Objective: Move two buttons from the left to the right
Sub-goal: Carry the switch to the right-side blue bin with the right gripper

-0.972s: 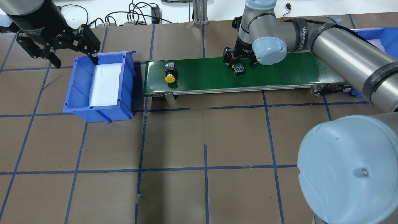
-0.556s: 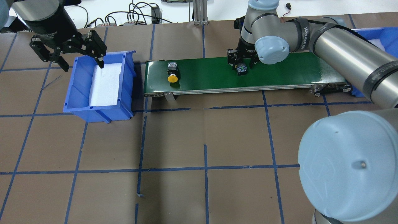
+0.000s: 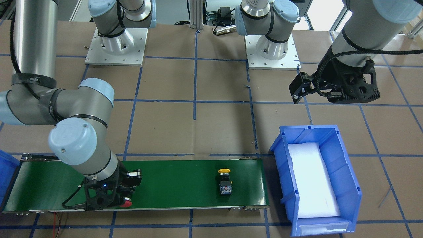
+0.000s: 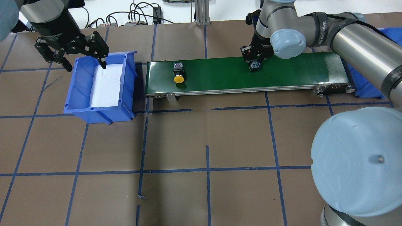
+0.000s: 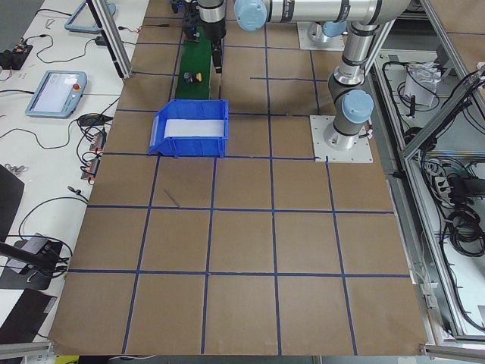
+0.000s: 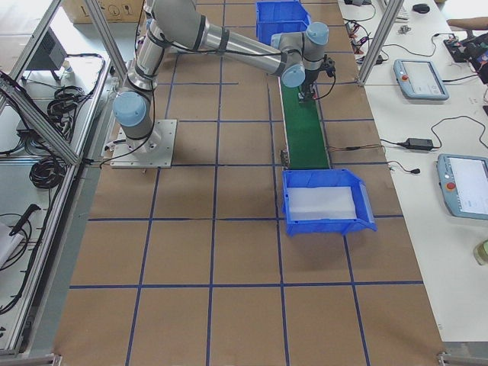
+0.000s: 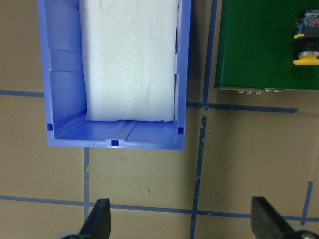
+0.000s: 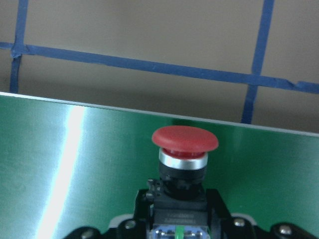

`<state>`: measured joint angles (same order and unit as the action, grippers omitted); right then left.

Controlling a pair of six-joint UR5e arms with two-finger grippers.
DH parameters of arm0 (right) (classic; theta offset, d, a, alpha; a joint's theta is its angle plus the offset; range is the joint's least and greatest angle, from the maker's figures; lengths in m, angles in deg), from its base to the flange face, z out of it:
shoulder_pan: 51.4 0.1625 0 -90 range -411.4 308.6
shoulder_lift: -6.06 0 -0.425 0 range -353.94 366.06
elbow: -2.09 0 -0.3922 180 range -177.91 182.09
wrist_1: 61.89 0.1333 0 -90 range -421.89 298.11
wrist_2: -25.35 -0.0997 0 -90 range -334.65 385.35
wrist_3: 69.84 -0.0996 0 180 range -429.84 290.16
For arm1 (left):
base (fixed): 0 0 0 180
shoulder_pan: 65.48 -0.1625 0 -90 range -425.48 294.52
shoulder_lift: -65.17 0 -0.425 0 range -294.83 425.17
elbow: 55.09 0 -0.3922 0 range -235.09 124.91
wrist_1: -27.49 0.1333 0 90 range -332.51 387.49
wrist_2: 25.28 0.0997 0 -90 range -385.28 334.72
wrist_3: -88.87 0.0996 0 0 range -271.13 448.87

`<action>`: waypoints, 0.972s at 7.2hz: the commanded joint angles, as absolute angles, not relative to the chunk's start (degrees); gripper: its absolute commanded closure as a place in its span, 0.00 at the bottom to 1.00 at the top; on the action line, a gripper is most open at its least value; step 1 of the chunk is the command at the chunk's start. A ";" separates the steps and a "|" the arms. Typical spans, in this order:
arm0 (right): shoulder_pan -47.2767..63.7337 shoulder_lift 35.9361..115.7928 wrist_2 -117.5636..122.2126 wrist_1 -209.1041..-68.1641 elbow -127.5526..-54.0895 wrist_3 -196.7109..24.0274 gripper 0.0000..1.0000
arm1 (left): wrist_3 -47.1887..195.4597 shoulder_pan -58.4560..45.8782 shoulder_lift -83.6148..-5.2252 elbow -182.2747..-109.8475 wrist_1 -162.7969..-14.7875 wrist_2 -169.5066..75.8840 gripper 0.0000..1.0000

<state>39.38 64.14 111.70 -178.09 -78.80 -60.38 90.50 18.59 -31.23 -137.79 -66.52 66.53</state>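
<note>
R claw [image 4: 255,64] clenched on red button [image 8: 185,139], at mid part of green belt [image 4: 220,75]. Yellow button [image 4: 178,75] lies on belt near its L end. L claw [image 4: 86,67] released, past belt's L end, above blue bin [image 4: 100,114].

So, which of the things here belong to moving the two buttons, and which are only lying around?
In the job: red button, held by the right gripper; yellow button on the green belt; open left gripper; blue bin with white foam; likely the far blue bin.
Lying about: cables at the back; pendants on the side bench.
</note>
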 commanded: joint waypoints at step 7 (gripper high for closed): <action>8.31 70.22 119.04 -163.42 -72.46 -14.61 0.94 | 86.66 19.51 -31.33 -137.88 -66.29 65.69 0.00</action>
